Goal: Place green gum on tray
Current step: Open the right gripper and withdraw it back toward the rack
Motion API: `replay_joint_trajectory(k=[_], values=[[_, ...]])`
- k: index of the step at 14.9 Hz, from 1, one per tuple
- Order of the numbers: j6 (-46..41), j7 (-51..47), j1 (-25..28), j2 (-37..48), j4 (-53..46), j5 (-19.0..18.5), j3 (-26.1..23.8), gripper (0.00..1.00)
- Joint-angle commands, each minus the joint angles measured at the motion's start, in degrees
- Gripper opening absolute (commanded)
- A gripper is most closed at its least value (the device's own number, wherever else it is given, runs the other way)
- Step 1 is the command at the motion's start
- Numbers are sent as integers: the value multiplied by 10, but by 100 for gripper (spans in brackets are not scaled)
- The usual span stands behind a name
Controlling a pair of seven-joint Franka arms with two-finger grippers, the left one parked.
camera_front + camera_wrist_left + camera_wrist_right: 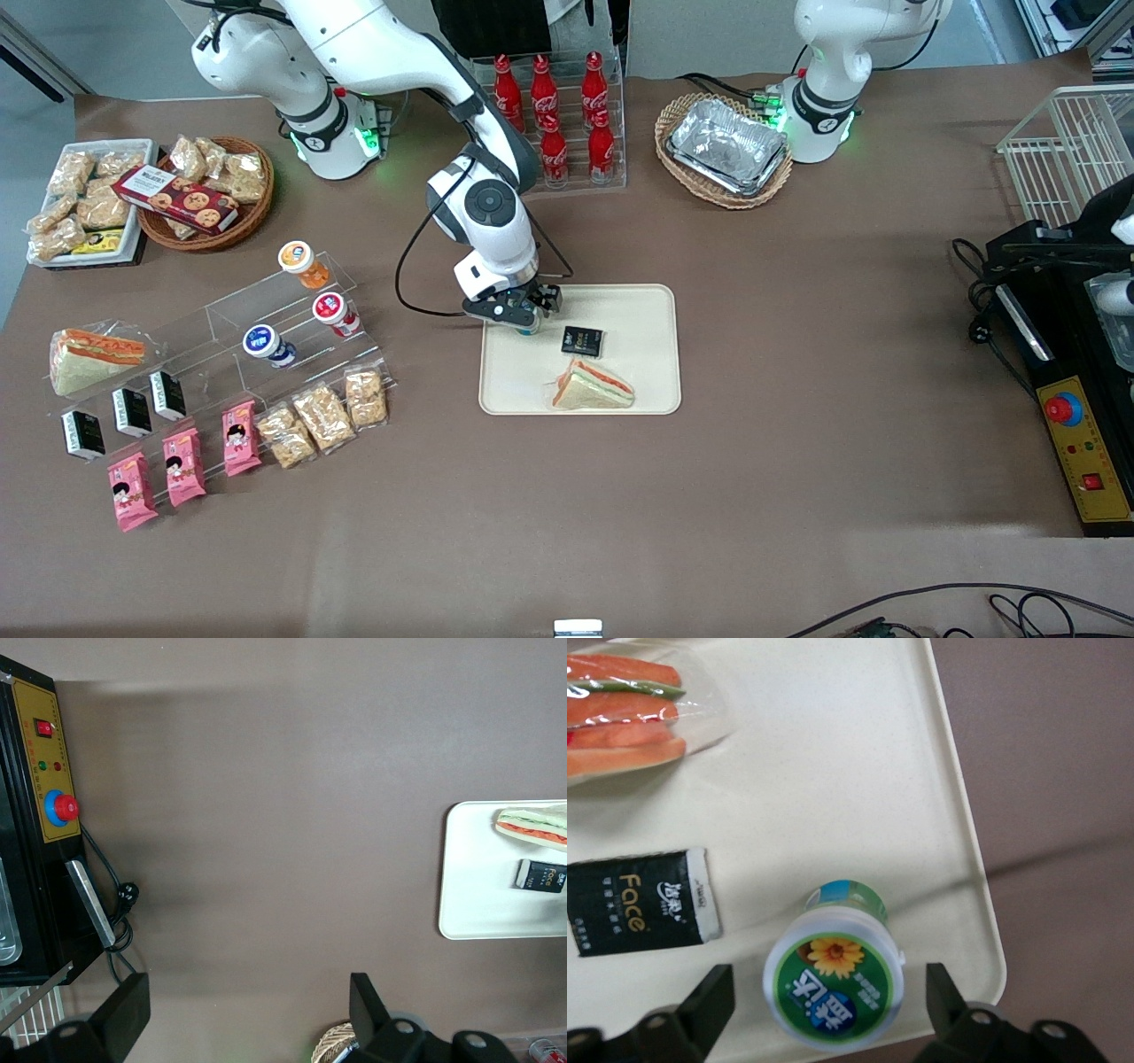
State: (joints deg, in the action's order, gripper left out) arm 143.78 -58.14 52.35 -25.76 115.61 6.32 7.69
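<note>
while the gripper hovers over a corner of the tray, its fingers stand apart — the green gum sits between them on the tray, untouched.

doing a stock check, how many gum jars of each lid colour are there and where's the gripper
Green-lidded: 1, the green gum standing on the tray, between the open fingers of the gripper
Orange-lidded: 1, the orange jar on the clear display steps
Red-lidded: 1, the red jar on the steps
Blue-lidded: 1, the blue jar on the steps
Total: 4
</note>
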Motion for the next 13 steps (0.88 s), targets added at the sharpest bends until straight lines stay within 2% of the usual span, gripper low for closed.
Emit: replay_joint_trajectory(k=[1, 3, 6, 9, 13], values=[[1, 10, 1, 1, -5, 16, 7, 100], [-29, 16, 0, 30, -5, 16, 13, 100], [-158, 109, -40, 116, -27, 15, 24, 100], [-298, 219, -129, 198, -59, 15, 24, 100], [-389, 406, -257, 248, -103, -11, 31, 100]])
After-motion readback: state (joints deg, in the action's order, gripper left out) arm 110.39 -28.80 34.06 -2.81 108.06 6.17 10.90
